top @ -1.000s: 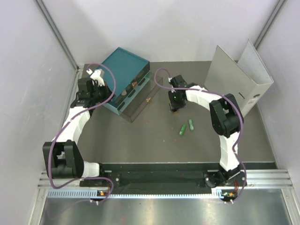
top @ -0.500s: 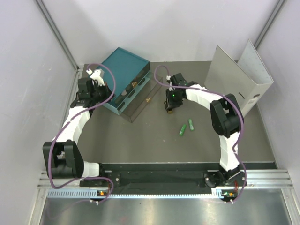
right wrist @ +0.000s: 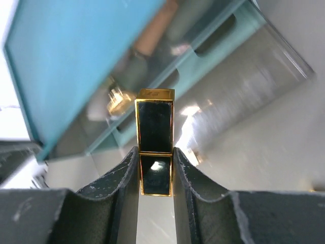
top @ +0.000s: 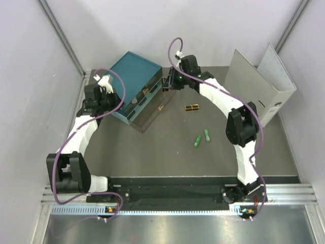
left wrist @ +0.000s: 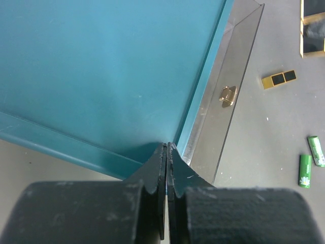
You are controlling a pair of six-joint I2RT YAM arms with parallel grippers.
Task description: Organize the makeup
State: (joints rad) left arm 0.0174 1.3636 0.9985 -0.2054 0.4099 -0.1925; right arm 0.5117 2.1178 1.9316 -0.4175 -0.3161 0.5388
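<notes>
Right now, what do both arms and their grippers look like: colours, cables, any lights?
Both the left arm and right arm have white links with black joints, and a purple cable loops along each. A small green light glows near the right wrist. The left gripper and right gripper have dark scuffed fingers.

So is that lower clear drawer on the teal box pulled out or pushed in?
Pulled out: the lower clear drawer juts well past the teal box, its gold handle out over the table.

Left hand (left wrist: 166, 152) shut, arm bent; right hand (right wrist: 155, 155), seemingly raised on outstretched arm, pinches black-and-gold case (right wrist: 155, 124).
</notes>
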